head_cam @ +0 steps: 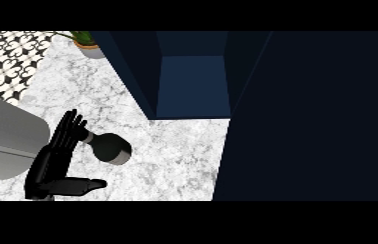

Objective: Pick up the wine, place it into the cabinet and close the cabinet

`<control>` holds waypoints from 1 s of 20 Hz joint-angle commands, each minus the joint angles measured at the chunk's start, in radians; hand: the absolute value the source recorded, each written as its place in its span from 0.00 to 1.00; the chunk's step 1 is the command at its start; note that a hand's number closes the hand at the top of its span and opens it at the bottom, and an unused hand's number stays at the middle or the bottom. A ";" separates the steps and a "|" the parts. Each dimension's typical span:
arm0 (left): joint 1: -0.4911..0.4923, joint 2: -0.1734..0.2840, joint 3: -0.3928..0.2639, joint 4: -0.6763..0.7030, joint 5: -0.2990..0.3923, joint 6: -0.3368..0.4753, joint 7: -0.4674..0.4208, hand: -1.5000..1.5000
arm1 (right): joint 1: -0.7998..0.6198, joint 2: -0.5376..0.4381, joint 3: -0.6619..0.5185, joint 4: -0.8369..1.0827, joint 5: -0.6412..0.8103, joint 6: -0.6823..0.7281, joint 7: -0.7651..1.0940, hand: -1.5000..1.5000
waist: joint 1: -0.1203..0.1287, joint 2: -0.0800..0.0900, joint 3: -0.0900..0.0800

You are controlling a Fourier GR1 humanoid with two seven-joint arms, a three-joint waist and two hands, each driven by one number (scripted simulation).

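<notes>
Marble counter (pixel 170 153), white w/ grey veining, fills the head view (only view supplied). Cabinet (pixel 193 83), dark blue, stands at the counter's rear centre w/ its interior exposed; the cabinet door (pixel 303 118) is swung open and covers the whole right side of the view as one dark panel. Interior shows bare, nothing stored inside as far as visible. Wine bottle (pixel 111 147) is dark, seen from steeply above, positioned on the counter at lower left, well apart from the cabinet opening. Left hand (pixel 55 160) sits beside the bottle: fingers straight and extended toward the bottle's neck side, thumb spread low across the counter, so the hand is apart, not clamped. Fingertip contact w/ the bottle cannot be confirmed; no wrap around it is visible. Right hand does not show anywhere in the view. Potted plant (pixel 87 42) at upper left plus patterned tile strip (pixel 18 58) along the left edge: not task items. Status, judged: no step complete. Bottle not yet grasped, not yet in the cabinet; door not yet closed. Remaining: close fingers on bottle, lift, carry right and rearward into the opening, release, then swing door shut.
</notes>
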 commanded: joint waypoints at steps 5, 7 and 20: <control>-0.095 0.025 0.037 0.187 -0.026 0.008 -0.089 0.00 | 0.082 -0.081 0.021 -0.203 0.128 -0.009 0.047 0.00 | -0.002 0.000 0.001; -0.072 0.033 0.031 0.230 -0.053 -0.004 -0.160 0.00 | -0.001 -0.040 0.008 -0.144 0.145 -0.023 0.084 0.00 | 0.008 0.001 0.000; -0.233 0.031 0.027 0.593 -0.031 -0.146 -0.270 0.00 | 0.060 -0.104 0.027 -0.174 0.107 -0.056 0.012 0.00 | -0.004 0.003 0.001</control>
